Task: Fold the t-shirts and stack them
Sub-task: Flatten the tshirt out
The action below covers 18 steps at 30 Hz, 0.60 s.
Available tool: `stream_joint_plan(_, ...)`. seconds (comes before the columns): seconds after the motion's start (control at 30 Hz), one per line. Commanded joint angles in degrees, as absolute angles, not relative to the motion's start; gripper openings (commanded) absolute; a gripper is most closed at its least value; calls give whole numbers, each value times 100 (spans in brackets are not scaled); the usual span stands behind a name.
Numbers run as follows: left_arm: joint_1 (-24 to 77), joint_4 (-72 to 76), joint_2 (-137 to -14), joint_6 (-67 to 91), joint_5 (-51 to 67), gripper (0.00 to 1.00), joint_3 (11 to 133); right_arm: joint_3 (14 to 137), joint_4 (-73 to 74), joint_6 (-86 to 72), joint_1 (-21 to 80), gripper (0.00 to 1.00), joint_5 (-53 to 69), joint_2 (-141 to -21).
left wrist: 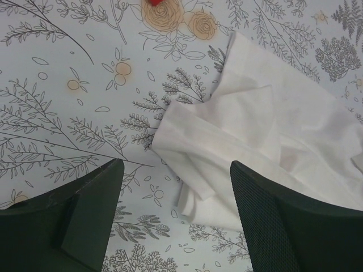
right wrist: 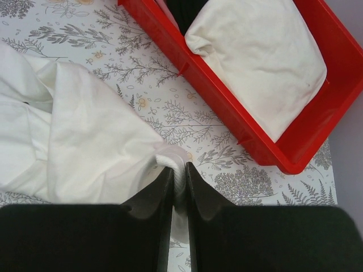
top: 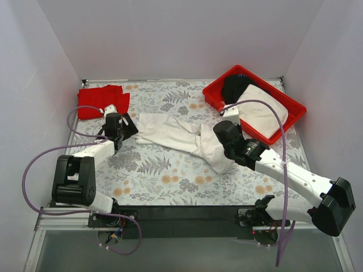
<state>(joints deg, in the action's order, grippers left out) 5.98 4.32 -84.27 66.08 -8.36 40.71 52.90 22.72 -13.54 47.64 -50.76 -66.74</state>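
Black fingers [right wrist: 142, 221] of the right jaws stood pressed together on a bunched white fold, gripping an edge of the white t-shirt [right wrist: 85, 136]. The shirt spread away crumpled to their left over the flowered tabletop [right wrist: 170, 96]. Just beyond them on the right sat the red tray [right wrist: 227, 113], holding a folded off-white garment [right wrist: 261, 62] and, at its far end, a black garment [top: 235, 88].

The left jaws stood wide apart and held nothing. A rumpled corner of the same white shirt lay on the tabletop between and beneath them. Whether the fingers [left wrist: 85, 226] touched the cloth could not be told.

Seen from above, the white shirt lay twisted across the middle of the tabletop between the two arms. The red t-shirt [top: 99, 102] lay folded at the far left corner, just beyond the left jaws and apart from the white one.
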Motion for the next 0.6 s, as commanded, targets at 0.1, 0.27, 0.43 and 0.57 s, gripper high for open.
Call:
stream_joint_plan(0.1, 361, 862, -8524, 6521, -835, 69, 4025, 5124, 1872, -1362, 4615, 10, -4773, -6416)
stream_joint_plan(0.27, 106, 940, -8833, 6662, -327, 67, 4043, 5089, 1811, -1318, 4579, 10, -4676, -6495)
stream_joint_plan(0.43, 53, 1055, -9123, 6767, -9, 63, 4096, 5045, 1784, -1301, 4535, 10, -4614, -6513)
stream_joint_plan(0.57, 53, 1160, -9246, 6812, 255, 58, 4122, 5027, 1740, -1275, 4491, 10, -4562, -6513)
